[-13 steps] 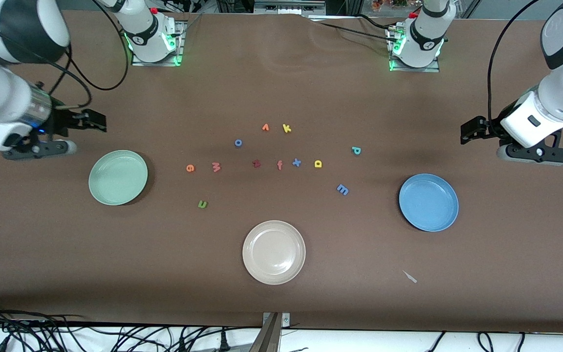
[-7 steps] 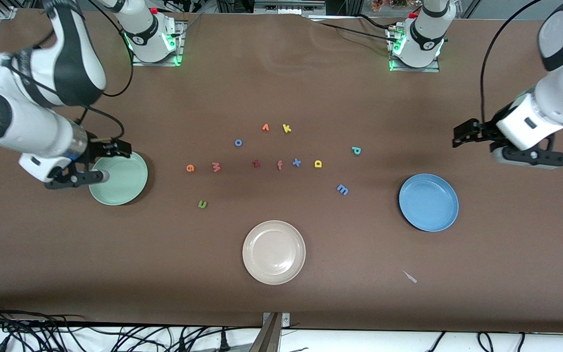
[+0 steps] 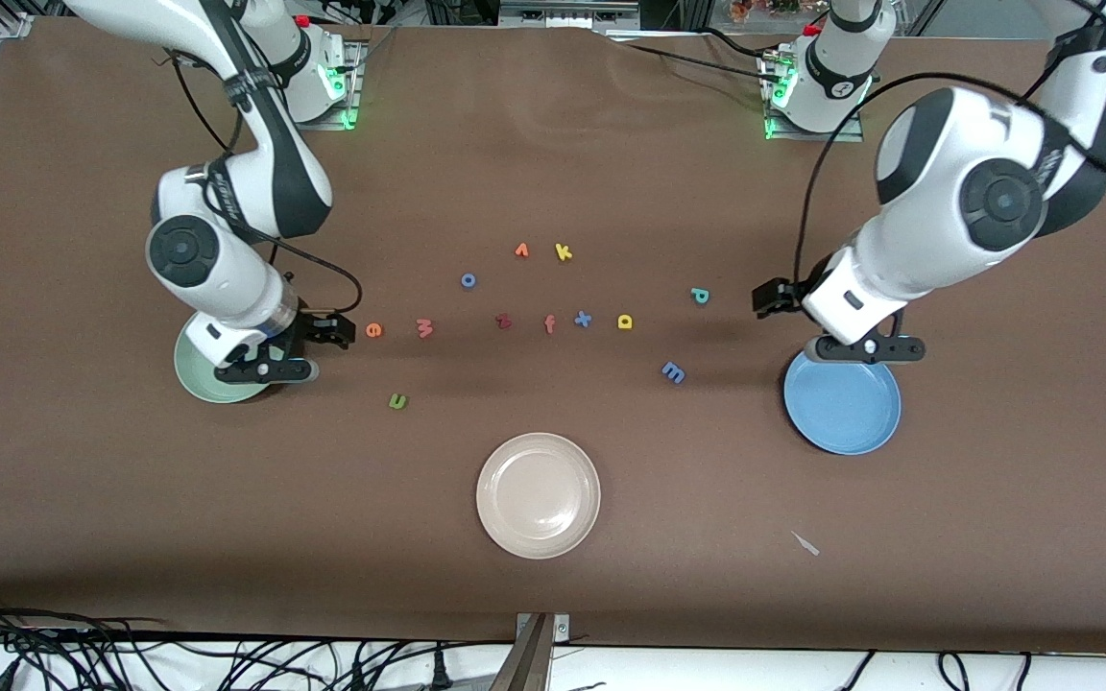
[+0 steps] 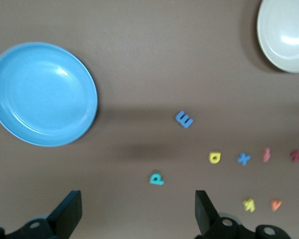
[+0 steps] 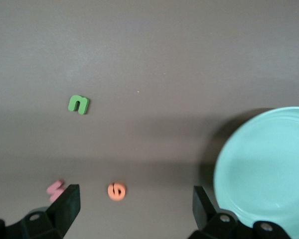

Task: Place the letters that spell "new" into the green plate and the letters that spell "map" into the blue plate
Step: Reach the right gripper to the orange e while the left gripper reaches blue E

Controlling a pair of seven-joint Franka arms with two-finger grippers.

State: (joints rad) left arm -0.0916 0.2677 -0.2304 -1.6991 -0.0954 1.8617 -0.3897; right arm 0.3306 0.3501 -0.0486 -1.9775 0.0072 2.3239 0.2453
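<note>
Both plates were empty. The right gripper [image 3: 334, 329], jaws wide and holding nothing, hung at centre-left beside the orange e [image 3: 373, 330]; the left gripper [image 3: 770, 298], equally wide and empty, hung at centre-right near the teal p [image 3: 699, 296]. Risk noted: the small letters lay close together, so the salmon f [image 3: 549, 324] or blue x [image 3: 583, 319] could be mistaken for wanted ones.

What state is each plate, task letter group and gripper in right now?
green plate: empty.
blue plate: empty.
beige plate: empty.
n, e, w: flat on table.
m, a, p: flat on table.
left gripper: open, empty.
right gripper: open, empty.
</note>
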